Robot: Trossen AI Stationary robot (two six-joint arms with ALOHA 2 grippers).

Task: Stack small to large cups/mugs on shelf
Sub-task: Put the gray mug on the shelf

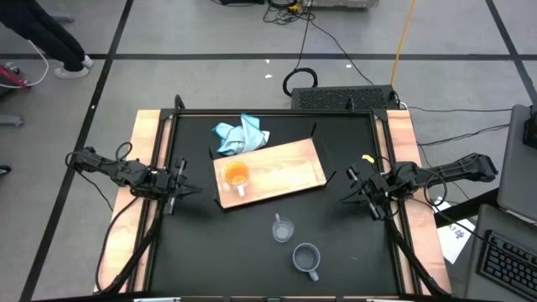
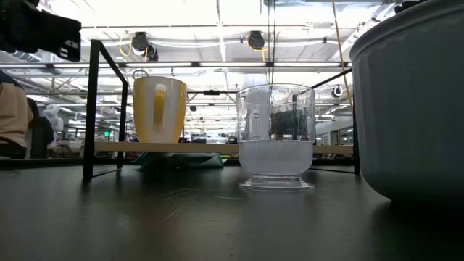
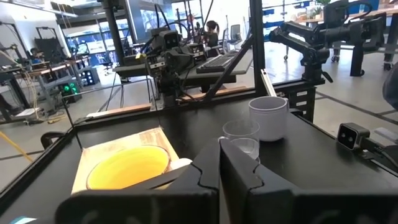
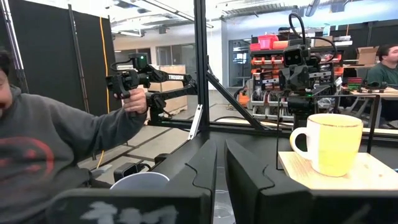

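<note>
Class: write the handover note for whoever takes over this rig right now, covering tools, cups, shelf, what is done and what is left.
Left tool: shut, empty, parked at the table's left side.
Right tool: nearly shut, empty, parked at the right.
Orange mug: upright on the wooden shelf.
Glass cup and grey-blue mug: on the black table, off the shelf, standing apart.
Done: orange mug is on the shelf.
Left: nothing stacked yet; the other two must still go there.

A robotics lab or workshop: a black framed table [image 1: 277, 201] on a taped concrete floor, red parts bins [image 4: 273, 53] on shelving, more robot arms [image 3: 317, 37] at benches, trailing cables [image 1: 310, 33].
</note>
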